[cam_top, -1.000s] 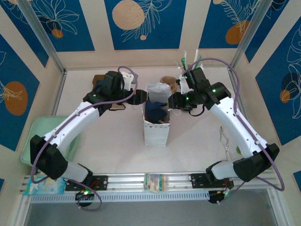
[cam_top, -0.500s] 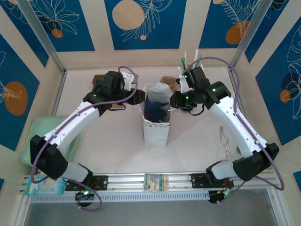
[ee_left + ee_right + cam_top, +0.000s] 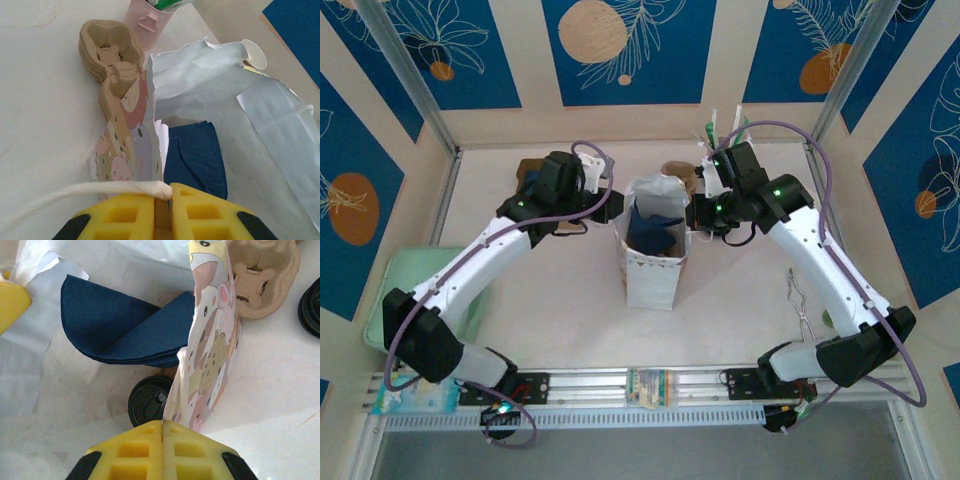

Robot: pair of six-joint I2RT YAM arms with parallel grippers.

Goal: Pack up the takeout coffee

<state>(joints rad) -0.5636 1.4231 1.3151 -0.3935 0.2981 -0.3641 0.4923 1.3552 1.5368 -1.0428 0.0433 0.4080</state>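
Paper bag (image 3: 650,278) wider open than before, takeout coffee (image 3: 149,401) mostly hidden inside.

Legible markings: none.
You will find no word, number or brand that can be read in any view. The white paper bag (image 3: 207,355) carries only a print of cartoon animals on its outer face, and the wall panels (image 3: 620,50) bear leaf-and-circle drawings with no lettering.
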